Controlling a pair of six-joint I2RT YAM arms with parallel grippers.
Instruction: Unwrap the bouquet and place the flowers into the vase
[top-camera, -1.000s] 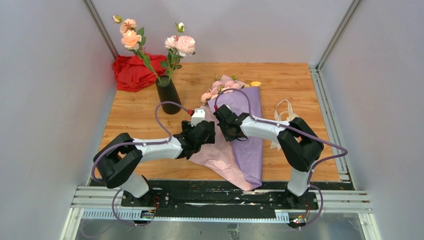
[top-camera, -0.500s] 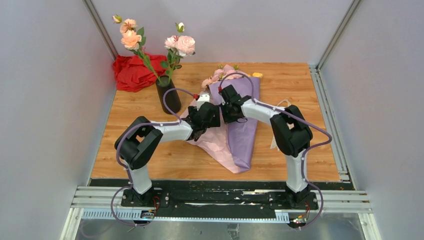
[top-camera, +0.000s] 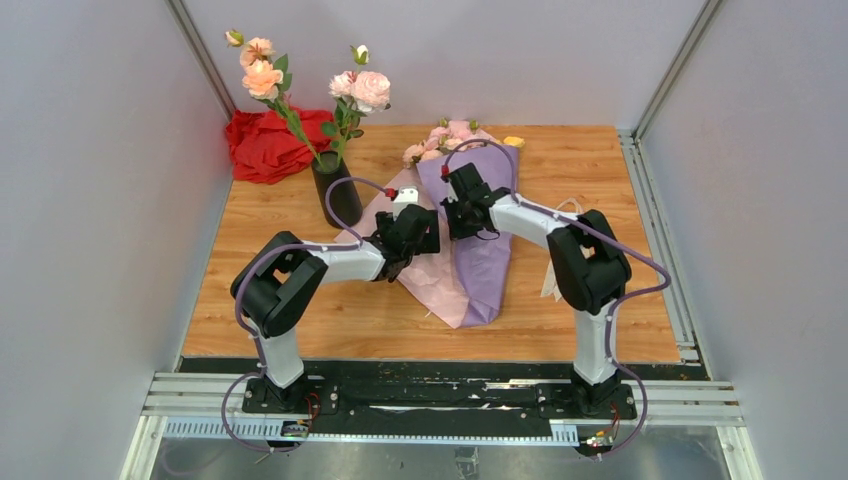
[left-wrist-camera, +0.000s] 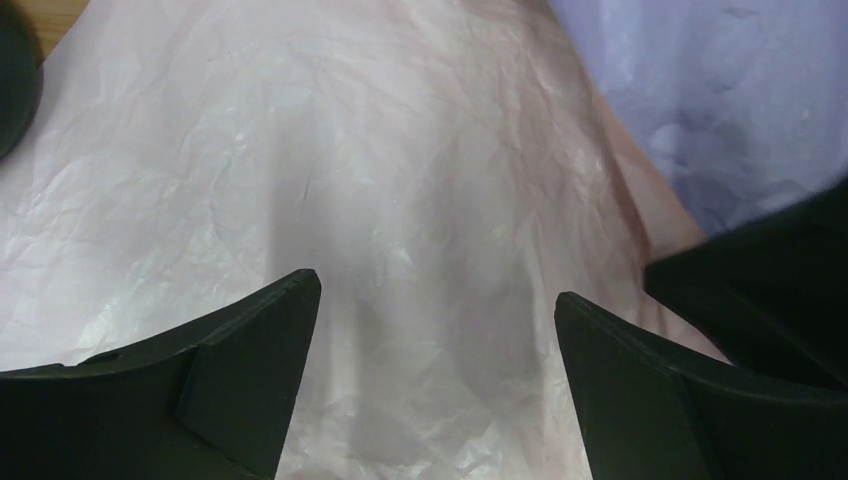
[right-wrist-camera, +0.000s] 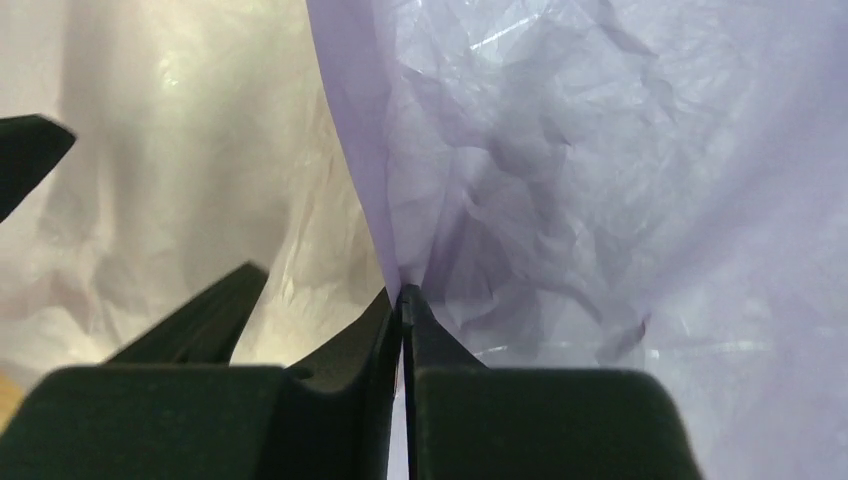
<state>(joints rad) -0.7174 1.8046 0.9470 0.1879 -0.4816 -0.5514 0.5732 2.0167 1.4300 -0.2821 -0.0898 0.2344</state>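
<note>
A: Left gripper (left-wrist-camera: 435, 290)?
B: Jaws spread wide, nothing between them. It hangs over the pale pink lining (left-wrist-camera: 400, 150), which lies flat and creased.
A: Right gripper (right-wrist-camera: 404, 292)?
B: Fingers pressed together, pinching the left edge of the lilac paper (right-wrist-camera: 600, 180). The sheet is wrinkled around the pinch.
A: Where is the bouquet (top-camera: 482, 265)?
B: On the table (top-camera: 280, 290), between the two arms, narrow end toward the bases. The flowers (top-camera: 445, 138) poke out at the far end, inside the wrap.
A: Vase (top-camera: 337, 198)?
B: Upright, left of the bouquet, near the lining's edge; cannot tell if they touch. Two tall roses (top-camera: 262, 78) stand in it.
A: Anything else?
B: Red cloth (top-camera: 265, 145) in the far left corner, behind the vase. Cream ribbon (top-camera: 566, 222) right of the paper, partly behind the right arm.
</note>
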